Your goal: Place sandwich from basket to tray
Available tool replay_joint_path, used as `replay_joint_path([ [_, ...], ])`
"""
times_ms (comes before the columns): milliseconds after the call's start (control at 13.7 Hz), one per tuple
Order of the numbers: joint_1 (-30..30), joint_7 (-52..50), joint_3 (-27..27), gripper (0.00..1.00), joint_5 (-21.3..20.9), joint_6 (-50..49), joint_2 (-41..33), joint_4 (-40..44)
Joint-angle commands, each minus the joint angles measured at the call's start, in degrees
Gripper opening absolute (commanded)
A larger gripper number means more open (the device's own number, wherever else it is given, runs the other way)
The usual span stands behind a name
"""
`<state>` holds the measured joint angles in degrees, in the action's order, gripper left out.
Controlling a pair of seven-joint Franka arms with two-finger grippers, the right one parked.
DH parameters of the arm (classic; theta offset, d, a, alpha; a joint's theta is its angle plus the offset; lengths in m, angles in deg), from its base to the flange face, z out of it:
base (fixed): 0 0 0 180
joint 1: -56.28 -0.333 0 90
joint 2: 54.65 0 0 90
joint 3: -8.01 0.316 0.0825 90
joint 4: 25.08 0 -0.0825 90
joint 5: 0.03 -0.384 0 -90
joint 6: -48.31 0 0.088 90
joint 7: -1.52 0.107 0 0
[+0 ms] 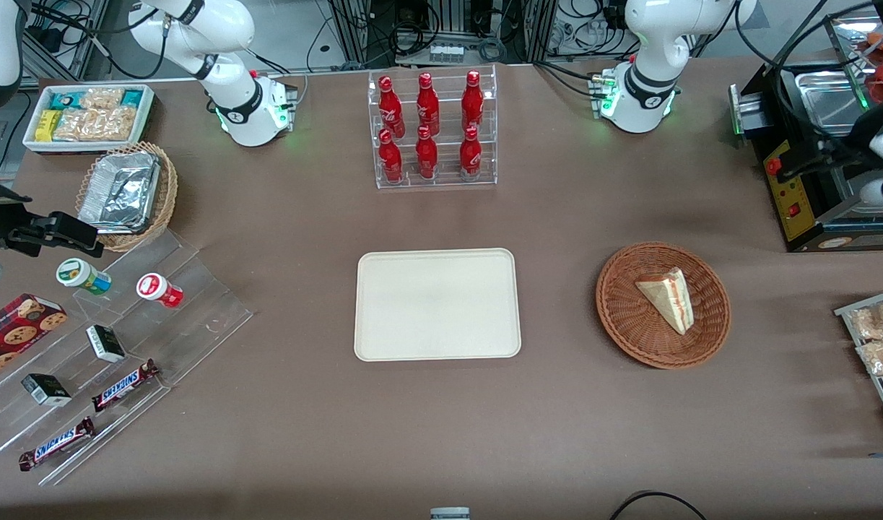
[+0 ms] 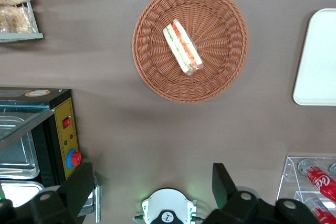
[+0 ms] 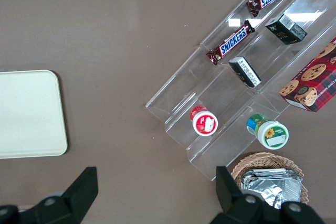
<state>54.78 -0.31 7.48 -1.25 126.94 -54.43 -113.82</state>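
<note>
Sandwich (image 1: 668,298): we see it lying in the basket (image 1: 621,318), untouched.
Tray (image 1: 437,304): bare, beside the basket toward the parked arm's end.
Gripper (image 2: 152,190): we see its fingers spread, high above the table; fingertips partly cut off.

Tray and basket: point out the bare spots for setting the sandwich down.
The tray is wholly bare. Bare table lies between it and the basket holding the sandwich. The gripper, fingers open, is above the table.
</note>
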Motion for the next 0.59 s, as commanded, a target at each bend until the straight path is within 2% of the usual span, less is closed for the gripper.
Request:
replay_joint_path([
  [0,0.27,-5.7,-0.25,1.0,-0.64,3.7,3.73,0.07],
  [146,0.27,-11.49,-0.26,1.0,-0.46,10.72,3.83,-5.71],
  [293,1.05,-23.5,-0.78,1.0,-0.54,18.8,4.26,-10.82],
  [512,2.02,-31.26,-0.87,1.0,-0.54,29.27,4.79,-18.82],
])
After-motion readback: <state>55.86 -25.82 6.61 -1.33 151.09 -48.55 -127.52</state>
